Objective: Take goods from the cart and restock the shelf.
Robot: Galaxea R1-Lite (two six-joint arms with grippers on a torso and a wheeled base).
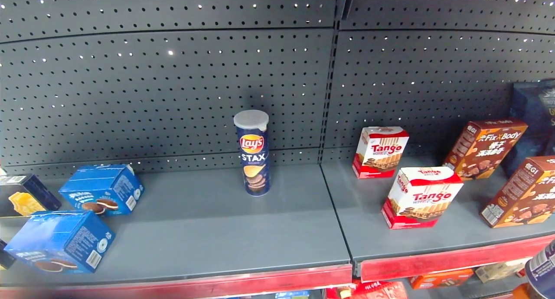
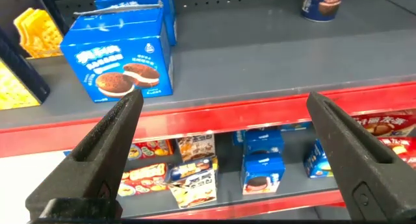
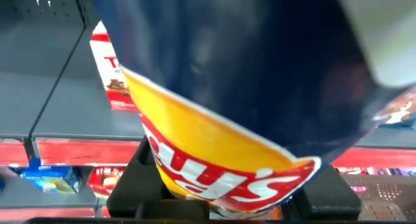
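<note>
A grey metal shelf (image 1: 208,221) with a red front lip spans the scene, backed by a perforated grey panel (image 1: 173,82). At its far right stands a dark blue bag (image 1: 535,117). Just left of the bag are two brown snack boxes (image 1: 485,148), one nearer than the other. On the left side sit two blue cookie boxes (image 1: 60,242), one near the lip and one farther back, with a dark box with yellow print (image 1: 26,195) beside them at the left edge. Right of centre are two red-and-white wafer boxes (image 1: 421,197), again one near and one far. A standing chip can (image 1: 252,154), dark blue with a pale lid, is upright and alone in the middle, close to the panel.

The right wrist view looks along a held chip can (image 3: 247,120), dark blue with a yellow and red band. The right gripper (image 3: 231,185) is closed around it, with black fingers pressed against either side. The head view catches this can at its lower right corner, in front of the shelf lip and off the shelf.

The left wrist view shows the left gripper (image 2: 221,152) spread wide and holding nothing, in front of the lip near the cookie boxes. Beyond the lip it shows a lower tier (image 2: 296,178) stocked with blue boxes and mixed packets.
</note>
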